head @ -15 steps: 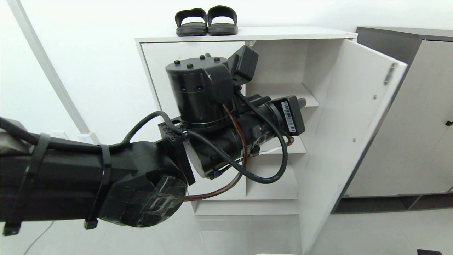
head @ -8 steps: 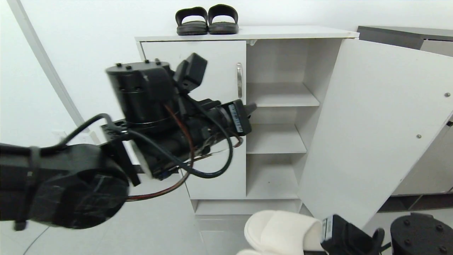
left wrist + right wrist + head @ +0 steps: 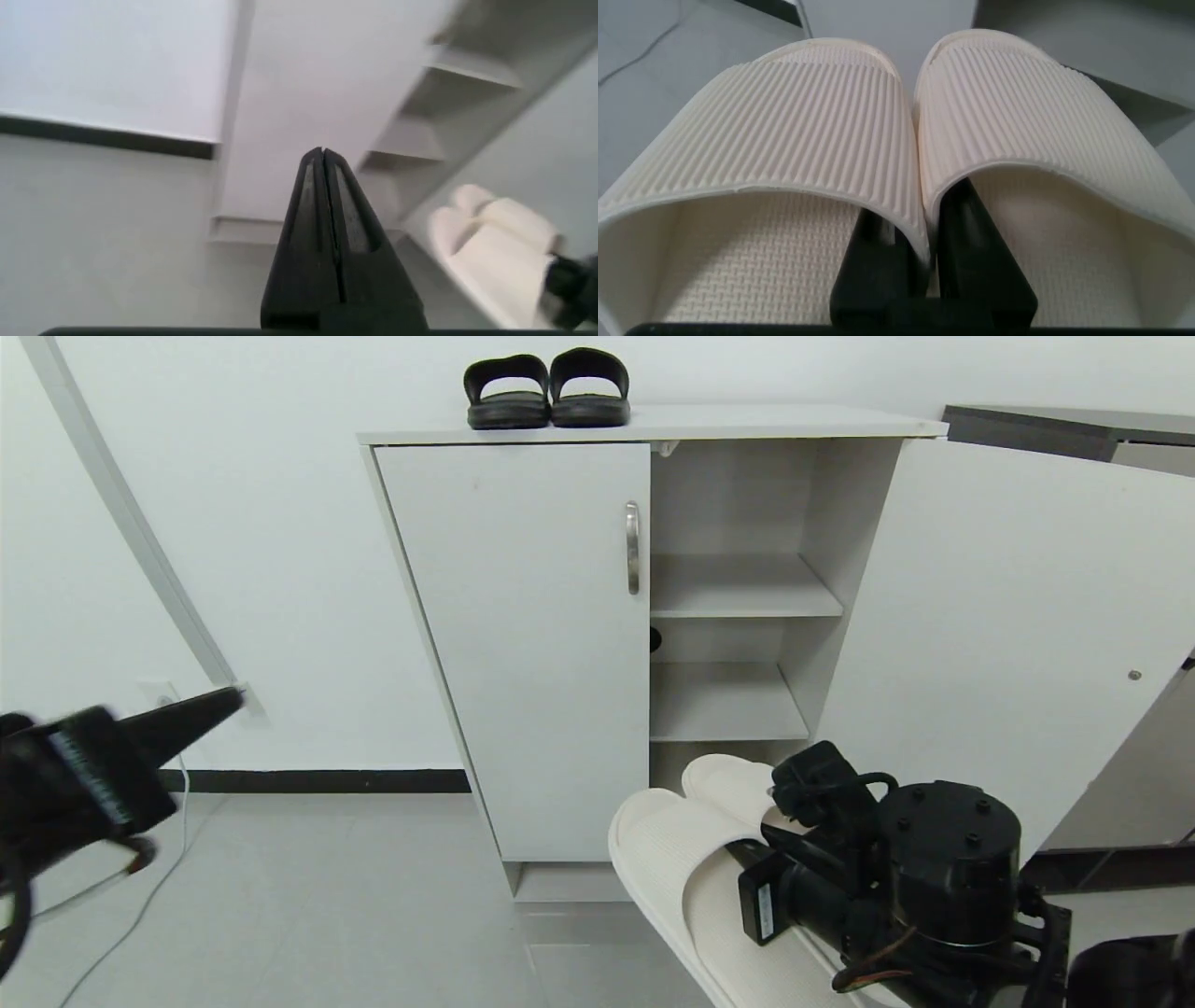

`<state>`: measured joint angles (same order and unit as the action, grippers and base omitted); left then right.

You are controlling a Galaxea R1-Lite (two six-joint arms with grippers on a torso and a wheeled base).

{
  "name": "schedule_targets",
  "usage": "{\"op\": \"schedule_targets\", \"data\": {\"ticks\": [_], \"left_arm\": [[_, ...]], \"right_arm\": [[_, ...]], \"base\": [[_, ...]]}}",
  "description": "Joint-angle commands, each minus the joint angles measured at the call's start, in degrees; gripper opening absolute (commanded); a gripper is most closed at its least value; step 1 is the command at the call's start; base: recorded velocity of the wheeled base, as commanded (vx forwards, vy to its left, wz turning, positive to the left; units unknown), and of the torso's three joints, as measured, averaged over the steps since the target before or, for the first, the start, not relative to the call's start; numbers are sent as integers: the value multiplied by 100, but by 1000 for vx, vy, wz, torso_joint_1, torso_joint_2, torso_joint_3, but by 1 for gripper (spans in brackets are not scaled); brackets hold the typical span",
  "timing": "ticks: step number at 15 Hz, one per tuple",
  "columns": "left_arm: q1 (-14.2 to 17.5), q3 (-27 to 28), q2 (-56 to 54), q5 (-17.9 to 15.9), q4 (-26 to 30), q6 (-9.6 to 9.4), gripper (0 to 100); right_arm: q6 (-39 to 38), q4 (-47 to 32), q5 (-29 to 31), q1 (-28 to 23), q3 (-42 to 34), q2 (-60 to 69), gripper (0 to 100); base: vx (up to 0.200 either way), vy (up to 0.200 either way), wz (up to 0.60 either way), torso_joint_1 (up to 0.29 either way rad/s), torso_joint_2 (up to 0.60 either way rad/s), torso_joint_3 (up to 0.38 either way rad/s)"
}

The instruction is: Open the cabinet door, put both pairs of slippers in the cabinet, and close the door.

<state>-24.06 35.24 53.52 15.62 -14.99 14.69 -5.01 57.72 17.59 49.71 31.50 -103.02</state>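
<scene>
The white cabinet stands against the wall with its right door swung wide and its left door closed. Bare shelves show inside. A pair of black slippers rests on the cabinet top. My right gripper is shut on the touching inner edges of a pair of cream ribbed slippers, held side by side low in front of the open compartment. The same slippers point toward the cabinet. My left gripper is shut and empty, far left of the cabinet, also seen as closed fingers.
A grey cabinet stands behind the open door on the right. A wall socket and a cable lie at the lower left. Open tiled floor stretches before the cabinet.
My left arm has drawn back from the cabinet, leftward and down. The right door has swung fully open. My right arm has risen into view carrying the cream slippers toward the cabinet.
</scene>
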Motion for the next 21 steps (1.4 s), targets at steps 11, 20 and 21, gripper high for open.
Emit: {"op": "schedule_targets", "data": {"ticks": [11, 20, 21], "left_arm": [[2398, -3463, -5317, 407, 1394, -722, 0], [2406, -3507, -5352, -1131, 1482, -1170, 0], [2406, -3507, -5343, -1289, 1491, -1170, 0]], "right_arm": [[-26, 2, 104, 3, 146, -403, 0], [-44, 11, 113, 65, 137, -526, 0], [-35, 20, 113, 82, 146, -526, 0]], "base": [[0, 0, 0, 0, 0, 0], [0, 0, 0, 0, 0, 0], [0, 0, 0, 0, 0, 0]]}}
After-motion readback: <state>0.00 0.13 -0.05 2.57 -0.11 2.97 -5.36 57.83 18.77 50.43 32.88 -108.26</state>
